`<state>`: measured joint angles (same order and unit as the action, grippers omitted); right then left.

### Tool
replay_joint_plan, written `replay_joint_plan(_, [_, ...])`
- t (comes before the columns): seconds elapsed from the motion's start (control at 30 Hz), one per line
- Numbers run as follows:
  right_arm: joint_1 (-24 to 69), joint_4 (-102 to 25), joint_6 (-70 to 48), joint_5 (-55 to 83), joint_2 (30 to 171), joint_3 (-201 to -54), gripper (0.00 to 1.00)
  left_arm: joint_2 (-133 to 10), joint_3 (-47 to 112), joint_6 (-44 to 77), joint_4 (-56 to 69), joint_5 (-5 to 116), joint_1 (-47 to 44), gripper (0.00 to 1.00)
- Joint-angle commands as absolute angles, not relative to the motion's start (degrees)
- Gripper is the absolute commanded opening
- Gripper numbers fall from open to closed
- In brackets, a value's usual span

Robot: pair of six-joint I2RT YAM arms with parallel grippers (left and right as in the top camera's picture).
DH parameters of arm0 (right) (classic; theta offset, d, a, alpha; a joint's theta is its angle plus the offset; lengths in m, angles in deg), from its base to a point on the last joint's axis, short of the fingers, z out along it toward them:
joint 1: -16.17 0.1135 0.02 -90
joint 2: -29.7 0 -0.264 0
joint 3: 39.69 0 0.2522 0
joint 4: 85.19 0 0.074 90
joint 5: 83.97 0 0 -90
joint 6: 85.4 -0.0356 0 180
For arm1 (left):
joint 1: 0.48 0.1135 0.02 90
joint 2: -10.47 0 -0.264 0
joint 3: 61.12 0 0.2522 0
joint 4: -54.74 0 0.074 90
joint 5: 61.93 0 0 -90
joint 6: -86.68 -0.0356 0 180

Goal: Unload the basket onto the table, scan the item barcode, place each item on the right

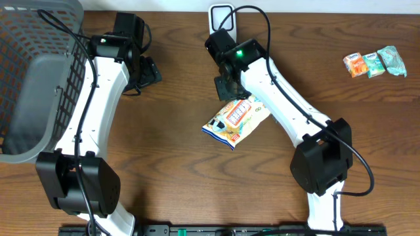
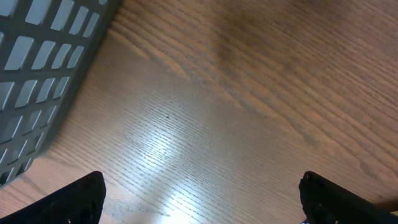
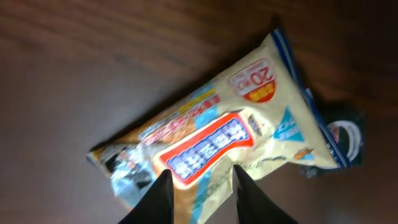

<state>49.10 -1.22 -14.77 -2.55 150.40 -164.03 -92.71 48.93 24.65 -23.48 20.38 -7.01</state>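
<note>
The item is a cream snack packet (image 1: pixel 236 121) with a red and blue label, lying flat on the wooden table at the middle. In the right wrist view the packet (image 3: pixel 217 137) lies slanted and blurred beneath my right gripper (image 3: pixel 200 171). Its two dark fingers stand a little apart over the packet's lower edge, with nothing pinched between them. Seen from overhead, the right gripper (image 1: pixel 226 88) hangs just beyond the packet's far end. My left gripper (image 1: pixel 147 73) is wide open over bare wood (image 2: pixel 200 186) to the left. No barcode shows.
A grey plastic basket (image 1: pixel 33 65) fills the far left; its wall (image 2: pixel 37 74) is close to the left gripper. A white device (image 1: pixel 221 16) stands at the back middle. Three small packets (image 1: pixel 374 63) lie at the far right.
</note>
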Motion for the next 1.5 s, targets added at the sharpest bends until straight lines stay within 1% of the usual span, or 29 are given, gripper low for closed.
replay_joint_plan(0.0, [47.94,-5.50,-13.99,-6.38,150.69,-158.81,0.29,-92.43,49.13,23.69,-23.68,19.66,-6.81,0.98])
replay_joint_plan(0.03, [47.68,-8.63,-14.27,-6.55,150.88,-156.41,0.29,-92.43,49.13,23.69,-23.68,19.66,-6.81,0.98])
replay_joint_plan(0.1, [46.85,-16.65,-16.87,-6.49,151.12,-149.65,0.34,-92.43,49.13,23.69,-23.68,19.66,-6.81,0.98])
replay_joint_plan(0.13, [46.45,-19.01,-17.99,-6.42,151.12,-146.88,0.33,-92.43,49.13,23.69,-23.68,19.66,-6.81,0.98])
replay_joint_plan(0.17, [46.19,-19.71,-18.69,-6.38,151.12,-145.48,0.32,-92.43,49.13,23.69,-23.68,19.66,-6.81,0.98])
replay_joint_plan(0.23, [45.78,-20.28,-19.63,-5.79,151.12,-143.75,0.33,-92.43,49.13,23.69,-23.68,19.66,-6.81,0.98])
replay_joint_plan(0.33, [45.62,-20.03,-19.58,-5.39,151.10,-143.31,0.33,-92.43,49.13,23.69,-23.68,19.66,-6.81,0.98])
replay_joint_plan(0.47, [45.62,-9.15,-19.56,-2.51,150.88,-148.27,0.32,-92.43,49.13,23.69,-23.68,19.66,-6.81,0.98])
replay_joint_plan(0.57, [45.75,0.16,-19.47,3.87,150.84,-152.58,0.32,-92.43,49.13,23.69,-23.68,19.66,-6.81,0.98])
replay_joint_plan(0.67, [46.41,3.88,-16.67,8.20,150.86,-153.02,0.34,-92.43,49.13,23.69,-23.68,19.66,-6.81,0.98])
replay_joint_plan(0.77, [48.40,8.86,-15.93,6.71,150.88,-151.53,0.36,-92.43,49.13,23.69,-23.68,19.66,-6.81,0.98])
replay_joint_plan(0.8, [49.38,9.73,-15.91,5.93,150.88,-150.57,0.34,-92.43,49.13,23.69,-23.68,19.66,-6.81,0.98])
replay_joint_plan(0.87, [50.43,9.60,-15.91,5.21,150.88,-149.00,0.35,-92.43,49.13,23.69,-23.68,19.66,-6.81,0.98])
replay_joint_plan(0.93, [51.68,7.35,-15.91,4.49,150.88,-146.02,0.38,-92.43,49.13,23.69,-23.68,19.66,-6.81,0.98])
replay_joint_plan(1.0, [52.66,3.16,-15.93,6.21,150.88,-143.77,0.38,-92.43,49.13,23.69,-23.68,19.66,-6.81,0.98])
replay_joint_plan(1.07, [53.73,-2.99,-15.89,12.57,150.88,-142.00,0.36,-92.43,49.13,23.69,-23.68,19.66,-6.81,0.98])
replay_joint_plan(1.1, [53.93,-4.25,-15.91,14.34,150.88,-141.87,0.37,-92.43,49.13,23.69,-23.68,19.66,-6.81,0.98])
replay_joint_plan(1.23, [55.28,-15.88,-15.91,28.13,150.88,-142.26,0.37,-92.43,49.13,23.69,-23.68,19.66,-6.81,0.98])
replay_joint_plan(1.3, [55.09,-21.78,-16.48,30.63,150.88,-143.55,0.37,-92.43,49.13,23.69,-23.68,19.66,-6.81,0.98])
replay_joint_plan(1.4, [53.27,-23.05,-16.76,30.58,150.88,-148.21,0.39,-92.43,49.13,23.69,-23.68,19.66,-6.81,0.98])
replay_joint_plan(1.47, [51.07,-18.81,-15.84,29.90,150.88,-153.80,0.41,-92.43,49.13,23.69,-23.68,19.66,-6.81,0.98])
